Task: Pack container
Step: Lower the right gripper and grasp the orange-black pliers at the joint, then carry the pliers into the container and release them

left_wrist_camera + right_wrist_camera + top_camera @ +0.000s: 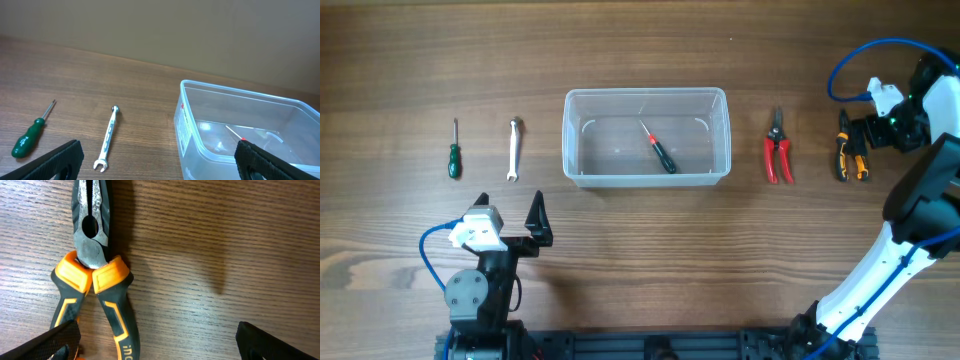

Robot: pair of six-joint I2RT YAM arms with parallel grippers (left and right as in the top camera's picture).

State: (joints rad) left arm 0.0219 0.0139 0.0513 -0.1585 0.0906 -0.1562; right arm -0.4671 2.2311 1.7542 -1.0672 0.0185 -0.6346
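Overhead: we note the left gripper [510,218] spread wide, empty, with the container [646,95] ahead and to its right; the right gripper [853,140], likewise released, hangs above the orange pliers [850,155]. Left wrist: container just beyond one fingertip [265,160] (black screwdriver [233,132] inside). Right wrist: pliers ahead of the jaws, ungripped.

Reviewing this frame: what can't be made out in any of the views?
- Left wrist: black-handled screwdriver in the container, handle hidden behind the left gripper's finger; container's right end cut off by the frame edge; its label too small to read.
- Right wrist: orange pliers, nose tip and handle ends cut off by top and bottom edges.
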